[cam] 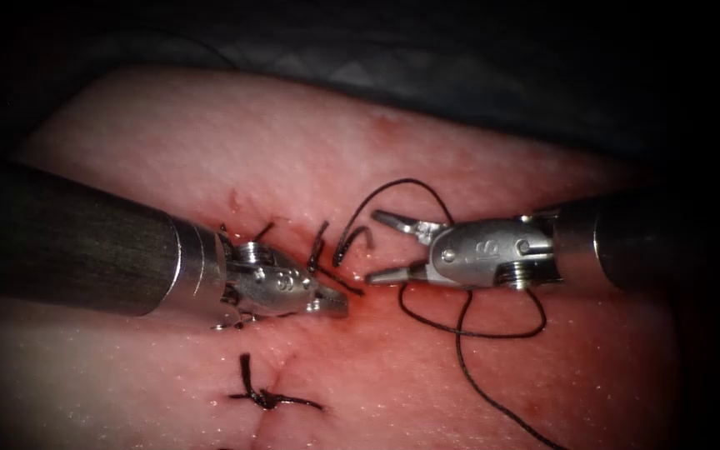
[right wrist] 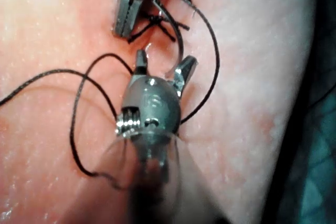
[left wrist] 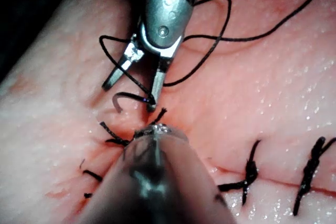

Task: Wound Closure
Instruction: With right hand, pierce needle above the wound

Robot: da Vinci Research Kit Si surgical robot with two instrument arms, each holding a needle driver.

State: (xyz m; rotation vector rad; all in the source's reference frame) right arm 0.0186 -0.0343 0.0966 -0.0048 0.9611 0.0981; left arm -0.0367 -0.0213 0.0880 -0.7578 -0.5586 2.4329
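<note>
The tissue [cam: 477, 375] carries a cut [cam: 281, 367] running up its middle. My left tool [cam: 335, 304] lies across the cut with its jaws shut, their tips against short dark thread ends [cam: 320, 250]; I see nothing clearly held. My right tool [cam: 373, 247] is open just right of the cut and holds nothing. The curved needle [cam: 352, 242] stands between its spread jaws, one end down at the tissue; whether it is in the tissue I cannot tell. Thread [cam: 406, 181] arcs from the needle over the right tool and loops [cam: 493, 335] below it. The needle [left wrist: 126, 97] sits by the right tool's [left wrist: 130, 95] jaw tip.
A tied stitch [cam: 264, 398] crosses the cut nearer the front, and two more stitches [left wrist: 249, 174] show along the cut. Red fluid [cam: 360, 308] wets the tissue around the tool tips. Dark cloth [cam: 460, 75] lies behind the tissue. The thread trails off to the front right [cam: 535, 429].
</note>
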